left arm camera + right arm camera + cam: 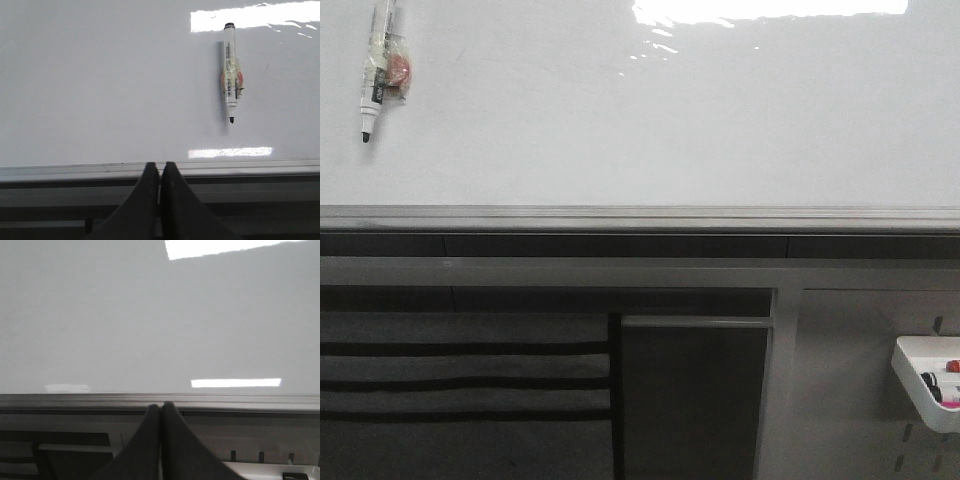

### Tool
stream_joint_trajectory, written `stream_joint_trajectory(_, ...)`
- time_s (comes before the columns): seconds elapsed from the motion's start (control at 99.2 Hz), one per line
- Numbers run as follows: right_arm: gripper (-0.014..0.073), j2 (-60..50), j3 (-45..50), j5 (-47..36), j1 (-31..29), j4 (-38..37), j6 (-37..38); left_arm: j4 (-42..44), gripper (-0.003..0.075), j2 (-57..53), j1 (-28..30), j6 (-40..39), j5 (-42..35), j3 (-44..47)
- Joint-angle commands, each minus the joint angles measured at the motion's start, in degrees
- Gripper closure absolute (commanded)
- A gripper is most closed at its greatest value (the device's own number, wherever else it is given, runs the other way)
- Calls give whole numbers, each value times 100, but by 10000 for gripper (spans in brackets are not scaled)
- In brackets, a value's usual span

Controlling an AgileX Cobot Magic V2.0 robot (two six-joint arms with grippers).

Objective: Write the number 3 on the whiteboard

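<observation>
The left gripper has its two dark fingers pressed together at the tips, holding nothing. The right gripper looks the same, fingers closed against each other and empty. Neither arm appears in the front view, so their poses cannot be told.

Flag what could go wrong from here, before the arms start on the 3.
1. Both grippers, left gripper and right gripper, are shut and empty; the marker hangs uncapped on the whiteboard, so a closed approach may knock it off.
2. Its tip points down, so a clumsy grab could smear stray ink.
3. Glare may hide thin strokes.
</observation>
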Motion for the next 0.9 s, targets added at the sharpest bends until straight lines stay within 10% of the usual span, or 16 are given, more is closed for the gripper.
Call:
stream_joint_trajectory(0.0, 668, -117, 115, -592, -29, -87, -13, -37, 738, -173, 18, -56, -643, -1)
stream_joint_trajectory(0.192, 668, -117, -311, -449, -29, -87, -13, -351, 738, -173, 18, -56, -511, -609)
stream_joint_trajectory(0.494, 668, 469, -2196, 1240, -29, -96, -13, -283, 738, 699, 18, 12, 1978, -2861)
stream_joint_trajectory(0.887, 668, 1193, -2887, 1335, -29, -135, -13, -286, 738, 1273, 18, 12, 2115, -3526)
